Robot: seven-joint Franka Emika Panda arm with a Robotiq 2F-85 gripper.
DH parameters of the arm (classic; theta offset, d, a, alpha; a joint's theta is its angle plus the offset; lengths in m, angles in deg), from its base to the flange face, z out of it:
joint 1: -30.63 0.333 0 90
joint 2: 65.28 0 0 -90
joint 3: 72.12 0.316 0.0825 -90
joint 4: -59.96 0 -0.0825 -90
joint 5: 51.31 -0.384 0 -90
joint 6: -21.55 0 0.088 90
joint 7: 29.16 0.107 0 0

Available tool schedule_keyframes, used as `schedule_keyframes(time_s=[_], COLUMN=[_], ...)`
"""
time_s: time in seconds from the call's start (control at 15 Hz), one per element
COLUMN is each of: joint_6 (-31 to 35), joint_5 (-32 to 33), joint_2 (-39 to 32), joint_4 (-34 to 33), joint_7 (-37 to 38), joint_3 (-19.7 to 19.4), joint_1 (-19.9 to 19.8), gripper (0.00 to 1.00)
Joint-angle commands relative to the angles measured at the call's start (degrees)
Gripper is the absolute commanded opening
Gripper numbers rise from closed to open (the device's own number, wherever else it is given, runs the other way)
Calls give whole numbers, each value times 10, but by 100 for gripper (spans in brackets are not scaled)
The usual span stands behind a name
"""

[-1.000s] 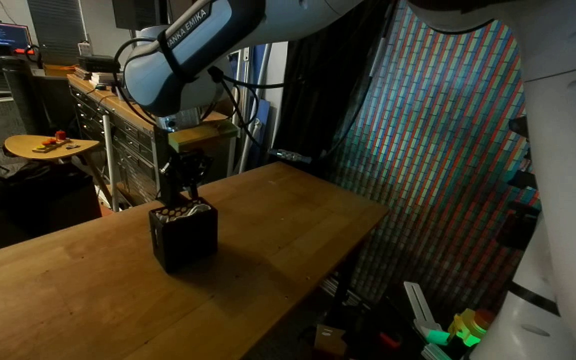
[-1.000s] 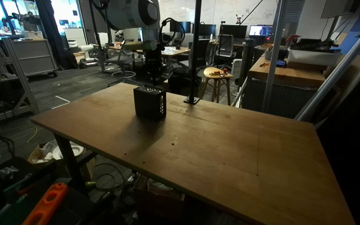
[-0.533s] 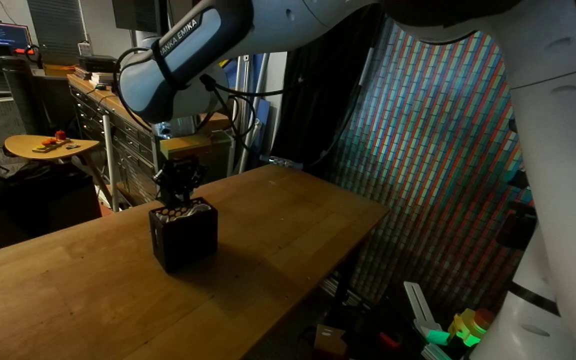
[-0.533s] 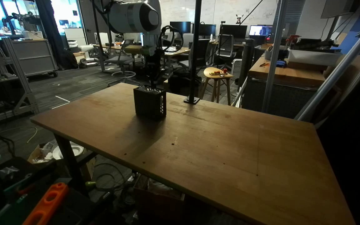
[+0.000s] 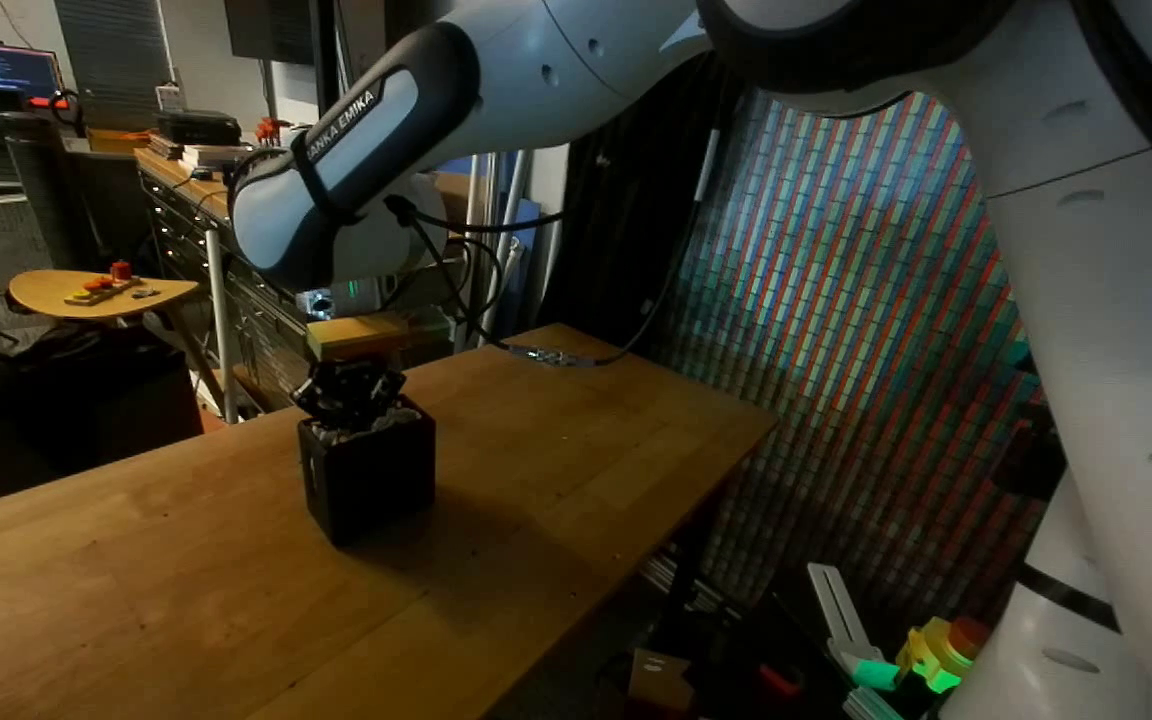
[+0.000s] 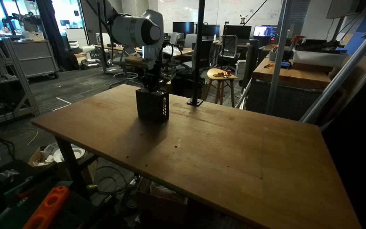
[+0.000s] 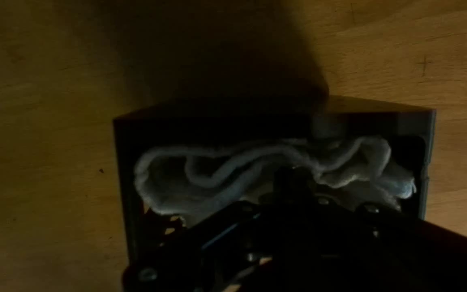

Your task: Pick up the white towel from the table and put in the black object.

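Note:
The black box [image 5: 376,490] stands upright on the wooden table, and it also shows in an exterior view [image 6: 151,106] and in the wrist view [image 7: 122,174]. The white towel [image 7: 217,198] lies crumpled in folds inside the box; a bit of it shows at the box's opening in an exterior view [image 5: 396,416]. My gripper [image 7: 294,178] points down into the box opening, its fingertips together and down among the towel's folds. The gripper also shows in both exterior views [image 5: 354,400] [image 6: 152,84]. The wrist view is dark, and I see no cloth between the fingers.
The wooden table [image 6: 233,152] has its far edge close behind the box. A black upright post [image 6: 197,63] with a square foot stands on that edge beside the box. A small stool [image 6: 219,73] with toys stands beyond the table.
My gripper has moved down from above the box until its fingers are inside the opening. The arm has lowered with it. The box has not moved.

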Motion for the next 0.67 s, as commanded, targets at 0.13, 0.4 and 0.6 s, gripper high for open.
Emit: schedule_keyframes(time_s=[0.13, 0.4, 0.6], joint_6=[32, 51, 65], joint_5=[-32, -54, -75], joint_2=[-26, -40, -42], joint_4=[7, 15, 25], joint_7=[-3, -6, -6], joint_3=[7, 13, 18], joint_1=[-2, -4, -5], gripper=[0, 0, 0])
